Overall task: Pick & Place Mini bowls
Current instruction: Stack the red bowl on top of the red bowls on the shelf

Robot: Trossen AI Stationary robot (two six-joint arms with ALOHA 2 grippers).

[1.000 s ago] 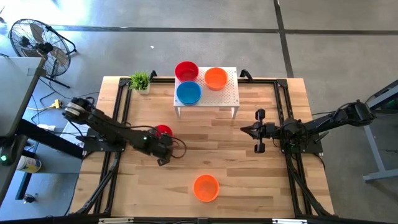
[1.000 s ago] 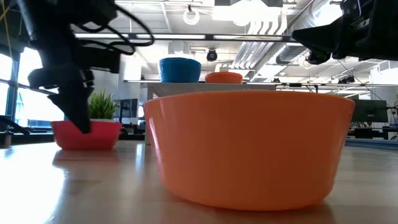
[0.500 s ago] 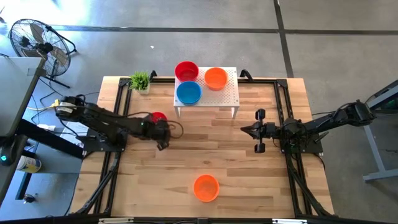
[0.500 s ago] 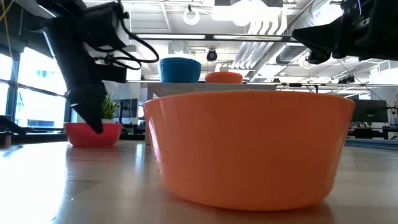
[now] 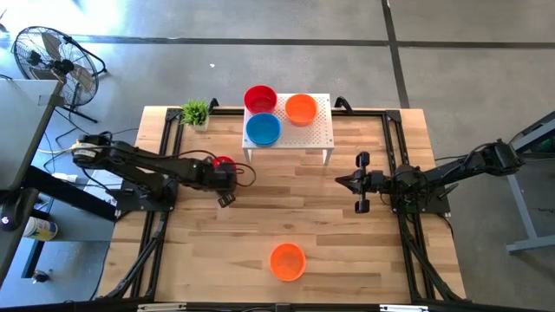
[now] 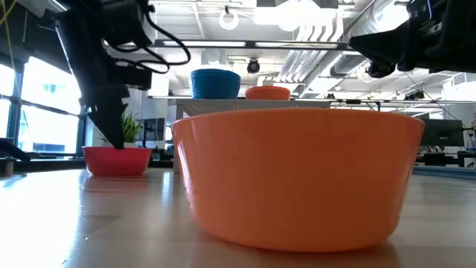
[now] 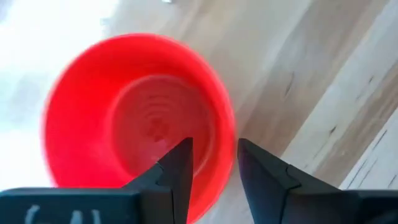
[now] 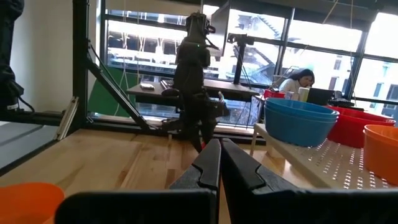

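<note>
A red mini bowl point(image 5: 223, 162) stands upright on its base on the wood table, left of the white perforated stand point(image 5: 316, 130). My left gripper point(image 7: 214, 149) is open over the bowl's near rim, one finger inside the bowl and one outside. A red point(image 5: 260, 98), an orange point(image 5: 301, 108) and a blue mini bowl point(image 5: 263, 129) sit on the stand. Another orange mini bowl point(image 5: 287, 261) rests on the table near the front edge. My right gripper point(image 5: 340, 180) hovers shut at the table's right, holding nothing. My left gripper comes from above, pointing down, with the red bowl's wall point(image 7: 225, 146) in the gap between its two fingers. I cannot tell whether either finger touches the wall. The bowl rests on the table.
A small green plant point(image 5: 195, 113) stands at the far left corner. Black frame rails point(image 5: 169, 147) run along the table's left, right and far sides. Bare wood lies between the red bowl and the near orange bowl.
My left gripper has moved toward the table's far edge, closer to the stand. The red bowl has gone with it, staying upright and low on the table. In the low view the bowl now looks smaller and farther off.
</note>
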